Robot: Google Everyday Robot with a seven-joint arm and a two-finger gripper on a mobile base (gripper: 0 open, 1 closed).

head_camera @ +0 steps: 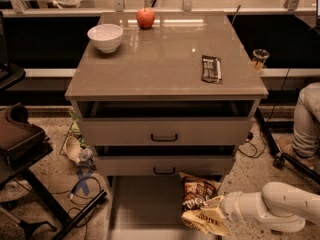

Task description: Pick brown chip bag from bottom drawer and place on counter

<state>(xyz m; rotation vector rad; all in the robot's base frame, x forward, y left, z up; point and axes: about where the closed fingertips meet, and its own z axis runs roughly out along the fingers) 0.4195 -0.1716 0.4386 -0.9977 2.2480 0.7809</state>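
My white gripper (218, 210) reaches in from the right, low over the open shallow grey-beige bottom drawer (142, 204), against the pale yellow-tan part of the chip bag (202, 223). It grasps the bag. The bag's crinkly dark brown part is just beside it, up and left, lengthwise along the drawer's depth.

I am working in what looks like a robot test lab: loose cables (50, 194) are trailing across the speckled floor (50, 169) left of my pincer (220, 210), low over the bottom drawer (145, 209), and black stand legs (80, 215) are flanking the cabinet (125, 131) beyond it.
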